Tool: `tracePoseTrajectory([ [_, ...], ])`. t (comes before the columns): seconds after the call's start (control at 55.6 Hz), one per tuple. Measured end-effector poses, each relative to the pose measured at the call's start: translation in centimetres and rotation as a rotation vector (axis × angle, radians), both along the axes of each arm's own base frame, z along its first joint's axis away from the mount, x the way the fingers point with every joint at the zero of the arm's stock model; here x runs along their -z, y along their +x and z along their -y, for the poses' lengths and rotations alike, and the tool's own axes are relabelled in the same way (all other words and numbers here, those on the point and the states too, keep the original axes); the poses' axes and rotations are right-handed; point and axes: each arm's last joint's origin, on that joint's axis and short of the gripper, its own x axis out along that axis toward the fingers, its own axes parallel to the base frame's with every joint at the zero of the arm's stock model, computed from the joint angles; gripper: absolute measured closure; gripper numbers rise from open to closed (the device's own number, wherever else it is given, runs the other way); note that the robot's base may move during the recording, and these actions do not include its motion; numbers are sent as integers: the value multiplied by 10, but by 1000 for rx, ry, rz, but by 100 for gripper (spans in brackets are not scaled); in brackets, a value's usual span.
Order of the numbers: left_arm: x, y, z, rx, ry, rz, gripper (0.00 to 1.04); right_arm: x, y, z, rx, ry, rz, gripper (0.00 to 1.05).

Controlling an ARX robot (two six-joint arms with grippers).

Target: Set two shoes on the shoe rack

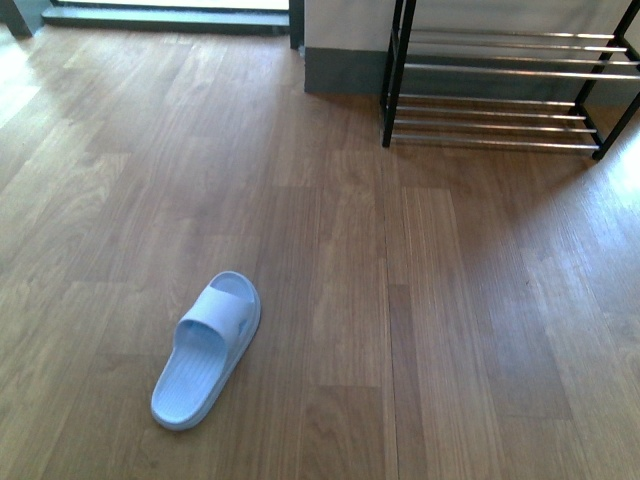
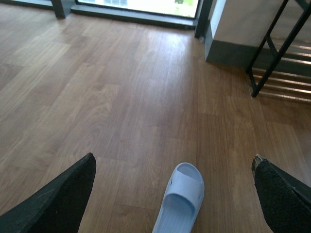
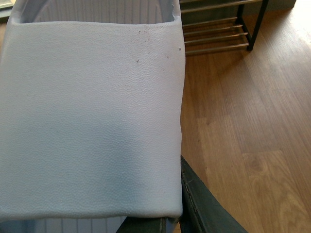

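One pale blue slide sandal (image 1: 206, 350) lies on the wood floor at the near left, toe pointing away. The left wrist view looks down on the same sandal (image 2: 180, 201), which sits between the wide-apart black fingers (image 2: 58, 199) of my open left gripper (image 2: 174, 167), well below them. My right gripper is shut on the other slide sandal (image 3: 92, 116), whose pale strap fills most of the right wrist view; one dark finger (image 3: 204, 204) presses against its edge. The shoe rack (image 1: 500, 85) stands at the far right against the wall, its black frame and silver rods bare. Neither arm shows in the front view.
A grey skirting board (image 1: 345, 70) runs along the white wall left of the rack. A dark window frame (image 1: 170, 18) crosses the far left. The rack's lower rods (image 3: 214, 34) show beyond the held sandal, and its corner (image 2: 277, 63) appears in the left wrist view.
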Motion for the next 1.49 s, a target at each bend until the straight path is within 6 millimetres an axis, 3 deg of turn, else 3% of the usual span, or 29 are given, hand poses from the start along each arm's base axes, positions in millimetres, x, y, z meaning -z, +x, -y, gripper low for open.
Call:
tracePoseTrajectory([
  [0.126,26,40,9,45,30,-74,9,0,0,0,-1,1,0,103],
  [0.234,73,68,17,81,87,-226,9,0,0,0,0,0,0,103],
  [0.45,157,97,20,135,117,-494,9,0,0,0,-1,0,0,103],
  [0.665,217,119,20,168,170,-642,9,0,0,0,-1,0,0,103],
  [0.989,265,153,17,160,211,-722,9,0,0,0,-1,0,0,103],
  [1.331,302,195,25,180,302,-759,9,0,0,0,-1,0,0,103],
  [1.493,311,210,35,232,360,-746,9,0,0,0,-1,0,0,103],
])
